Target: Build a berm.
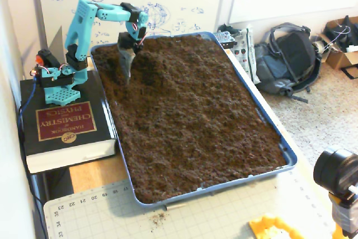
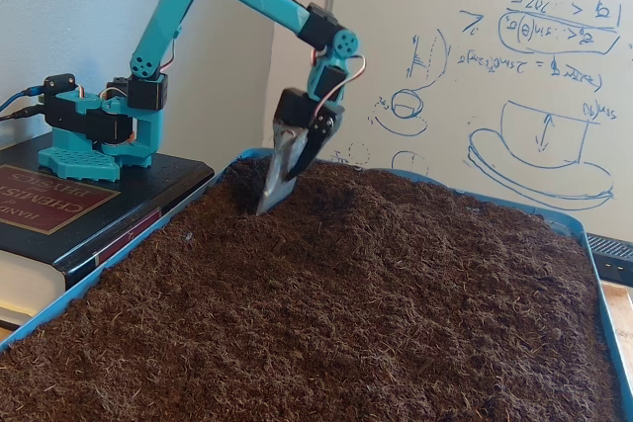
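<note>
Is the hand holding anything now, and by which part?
Nothing separate seems held. The hand points down with its tip at the soil.

Teal arm (image 2: pixel 173 17) folded at the elbow, wrist angled down, gripper (image 2: pixel 269 200) (image 1: pixel 126 74) pointing downward, jaws together
</note>
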